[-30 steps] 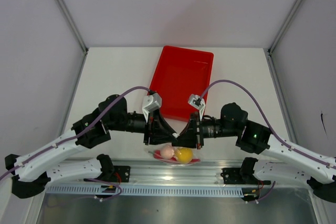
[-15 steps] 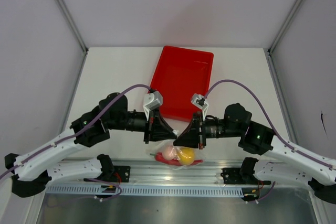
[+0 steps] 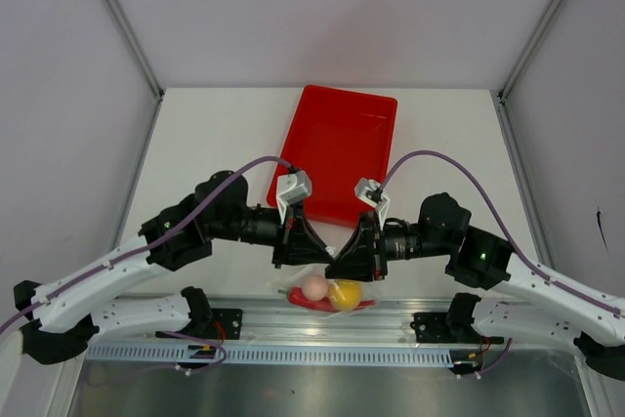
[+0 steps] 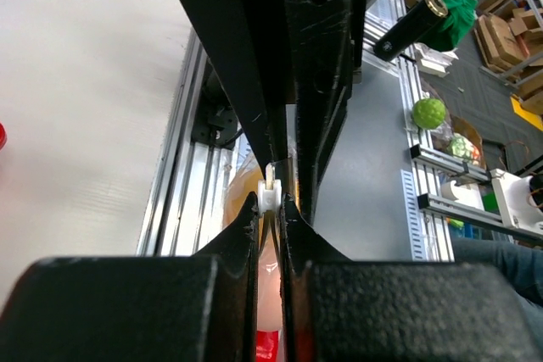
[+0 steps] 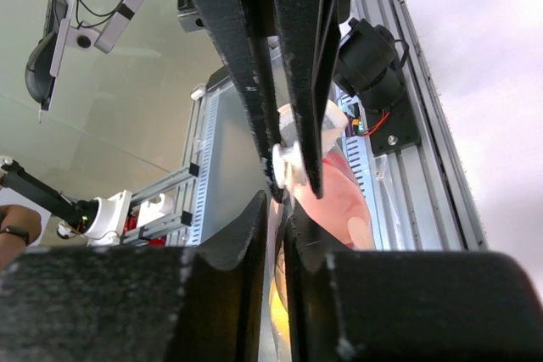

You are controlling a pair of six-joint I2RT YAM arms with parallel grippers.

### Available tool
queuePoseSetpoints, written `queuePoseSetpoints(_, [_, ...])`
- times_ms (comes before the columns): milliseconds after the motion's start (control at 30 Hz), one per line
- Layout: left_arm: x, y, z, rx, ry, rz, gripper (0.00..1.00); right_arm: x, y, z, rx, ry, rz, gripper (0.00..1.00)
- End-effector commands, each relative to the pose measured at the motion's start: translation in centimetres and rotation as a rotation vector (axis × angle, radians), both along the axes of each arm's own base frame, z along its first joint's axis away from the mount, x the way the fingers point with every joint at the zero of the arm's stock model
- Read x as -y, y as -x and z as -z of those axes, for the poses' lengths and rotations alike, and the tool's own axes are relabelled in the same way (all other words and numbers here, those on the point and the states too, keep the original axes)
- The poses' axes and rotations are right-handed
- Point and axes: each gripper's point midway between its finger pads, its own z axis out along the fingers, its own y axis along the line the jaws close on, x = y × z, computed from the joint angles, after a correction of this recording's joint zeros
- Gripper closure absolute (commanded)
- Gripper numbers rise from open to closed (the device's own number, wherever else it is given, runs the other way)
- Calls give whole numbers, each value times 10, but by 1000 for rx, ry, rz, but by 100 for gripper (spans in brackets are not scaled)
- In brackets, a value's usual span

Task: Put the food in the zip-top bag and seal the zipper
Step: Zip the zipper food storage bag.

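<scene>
Clear plastic zip-top bag (image 3: 329, 304) hangs at the near edge of the surface (image 3: 205, 144), held up by its top edge. Left arm (image 3: 225, 217) jaws are clamped on that edge. Chili (image 3: 297, 295), pale ball (image 3: 313, 286) and yellow fruit (image 3: 343, 293) sit inside and weigh it down. Right arm (image 3: 439, 231) jaws are clamped likewise, tip to tip with the left's, probably to press the zipper closed.

No readable text, labels or numbers anywhere.
</scene>
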Motion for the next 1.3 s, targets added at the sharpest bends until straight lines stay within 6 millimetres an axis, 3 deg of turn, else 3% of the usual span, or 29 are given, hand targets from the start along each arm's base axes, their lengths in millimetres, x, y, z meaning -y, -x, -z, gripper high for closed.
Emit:
queuePoseSetpoints(0, [-1,7,-24,9,56,28,99,1,2,-12,40,-44,-13,87])
queuePoseSetpoints(133, [1,8,-25,7,56,43,99,1,-2,-13,50,-45,10,100])
queuePoseSetpoints(267, [1,8,-26,10,63,36,99,1,-4,-9,42,-24,26,100])
queuePoseSetpoints(300, [0,8,-27,10,68,36,93,1,-5,-7,37,-20,30,100])
queuePoseSetpoints(333, [0,8,-28,13,76,34,70,1,-5,-8,36,-21,34,100])
queuePoseSetpoints(400, [-1,9,-30,19,86,39,56,1,-4,-8,32,-23,32,100])
queuePoseSetpoints(533, [-3,6,-32,33,92,11,50,1,-4,-9,29,-29,34,100])
queuePoseSetpoints(967, [0,0,-32,33,92,-14,53,-3,-6,-8,18,-30,34,100])
queuePoseSetpoints(1100, [-1,-2,-31,33,88,-32,69,-4,-5,-7,12,-27,32,100])
queuePoseSetpoints(1267, [-2,-4,-29,38,81,-48,79,-4,-5,-8,10,-32,33,100])
